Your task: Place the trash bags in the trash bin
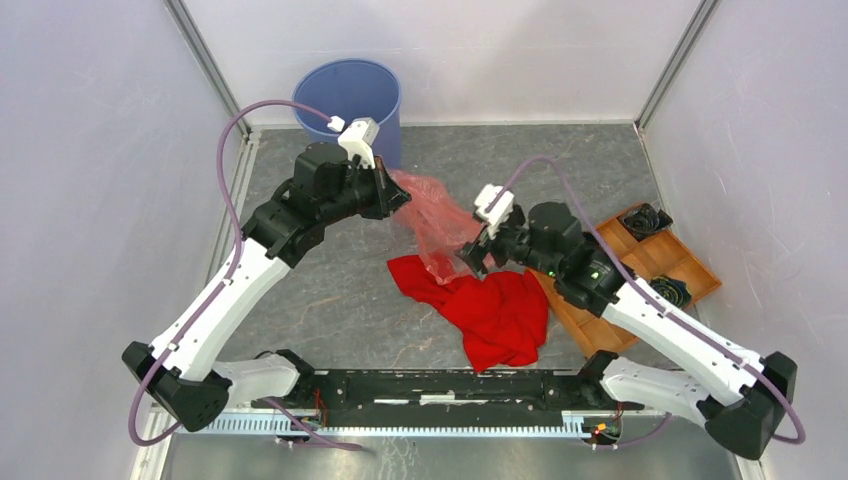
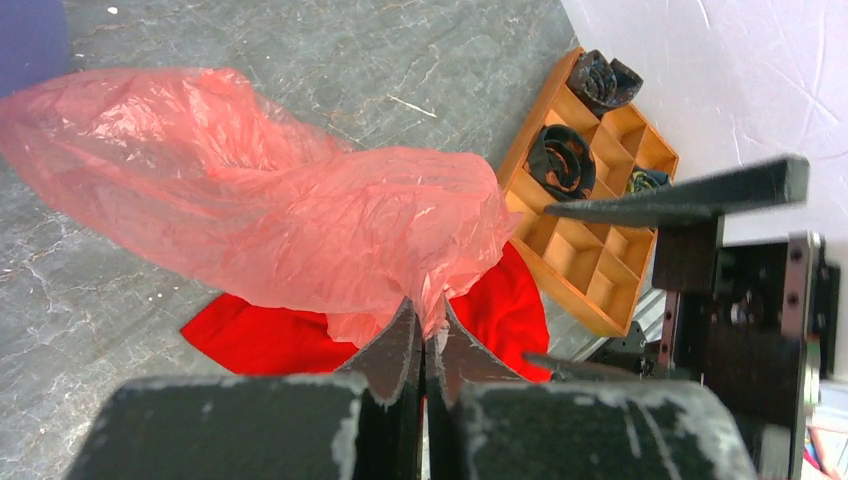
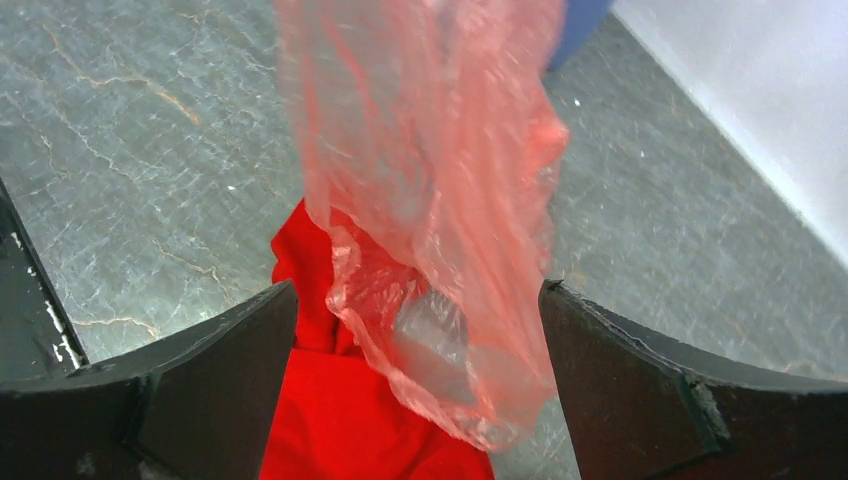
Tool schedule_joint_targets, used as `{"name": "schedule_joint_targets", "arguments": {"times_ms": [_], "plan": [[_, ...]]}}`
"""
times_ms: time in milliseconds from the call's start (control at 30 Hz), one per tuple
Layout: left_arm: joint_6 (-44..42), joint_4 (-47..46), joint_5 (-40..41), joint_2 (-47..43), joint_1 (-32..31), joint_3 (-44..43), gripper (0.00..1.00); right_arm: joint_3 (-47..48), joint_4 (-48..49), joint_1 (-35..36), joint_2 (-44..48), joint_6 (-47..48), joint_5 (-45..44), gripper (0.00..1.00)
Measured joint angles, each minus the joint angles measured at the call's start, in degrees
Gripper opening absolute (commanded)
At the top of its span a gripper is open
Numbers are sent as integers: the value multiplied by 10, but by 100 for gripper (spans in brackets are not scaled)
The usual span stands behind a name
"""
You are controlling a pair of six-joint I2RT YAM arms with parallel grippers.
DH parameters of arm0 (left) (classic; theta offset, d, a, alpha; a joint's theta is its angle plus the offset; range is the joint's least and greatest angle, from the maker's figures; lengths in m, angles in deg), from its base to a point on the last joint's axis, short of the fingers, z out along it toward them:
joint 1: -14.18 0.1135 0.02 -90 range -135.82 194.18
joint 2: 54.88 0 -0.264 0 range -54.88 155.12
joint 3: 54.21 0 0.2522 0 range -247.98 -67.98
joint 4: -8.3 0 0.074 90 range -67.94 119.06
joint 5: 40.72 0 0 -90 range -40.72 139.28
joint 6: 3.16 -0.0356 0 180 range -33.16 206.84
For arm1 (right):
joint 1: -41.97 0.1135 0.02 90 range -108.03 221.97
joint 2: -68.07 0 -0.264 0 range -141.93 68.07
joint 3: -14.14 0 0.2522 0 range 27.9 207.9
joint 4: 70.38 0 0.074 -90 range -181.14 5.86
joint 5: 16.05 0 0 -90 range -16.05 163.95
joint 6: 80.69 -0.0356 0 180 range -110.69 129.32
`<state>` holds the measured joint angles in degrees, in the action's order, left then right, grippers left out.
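A thin translucent red-orange trash bag (image 1: 432, 218) hangs stretched above the table between my two grippers. My left gripper (image 1: 396, 196) is shut on its upper corner, just in front of the round blue trash bin (image 1: 348, 95) at the back left. In the left wrist view the film (image 2: 280, 210) bunches into the shut left gripper (image 2: 427, 315). My right gripper (image 1: 470, 256) is open at the bag's lower end. The right wrist view shows that end (image 3: 440, 180) dangling loose between the wide-apart fingers of the right gripper (image 3: 418, 290), touching neither.
An opaque red cloth (image 1: 490, 305) lies on the grey table under the bag's lower end. An orange-brown compartment tray (image 1: 640, 270) with dark rolled items sits at the right, under the right arm. Pale walls close in the sides and back.
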<state>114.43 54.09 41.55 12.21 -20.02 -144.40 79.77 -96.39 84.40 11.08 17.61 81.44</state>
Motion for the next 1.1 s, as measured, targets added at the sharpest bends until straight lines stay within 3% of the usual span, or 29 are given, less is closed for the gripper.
{"name": "schedule_joint_targets", "arguments": {"times_ms": [200,400,500,667,700,733,767,800,867,967,1100], "plan": [[-5,32,-4,20,0,-36,2,53,-8,118,-41,49,-171,92],[-5,50,-4,21,0,-58,2,69,13,165,-97,49,-318,78],[-5,57,-1,23,0,-75,2,68,36,178,-129,45,-355,52],[-5,58,1,24,0,-86,2,68,73,177,-165,36,-398,39],[-5,59,1,24,0,-86,2,69,81,174,-169,36,-400,29],[-5,60,1,24,0,-86,2,70,88,171,-174,35,-400,9],[-5,63,1,25,0,-87,2,73,92,166,-178,32,-399,0],[-5,66,2,26,0,-87,5,77,96,161,-183,31,-396,0],[-5,73,3,28,0,-89,24,87,98,146,-189,19,-385,0],[-6,84,19,29,0,-89,70,95,99,102,-187,-22,-328,0],[0,76,46,20,0,-66,98,87,114,-19,-169,-132,-172,0]]}}
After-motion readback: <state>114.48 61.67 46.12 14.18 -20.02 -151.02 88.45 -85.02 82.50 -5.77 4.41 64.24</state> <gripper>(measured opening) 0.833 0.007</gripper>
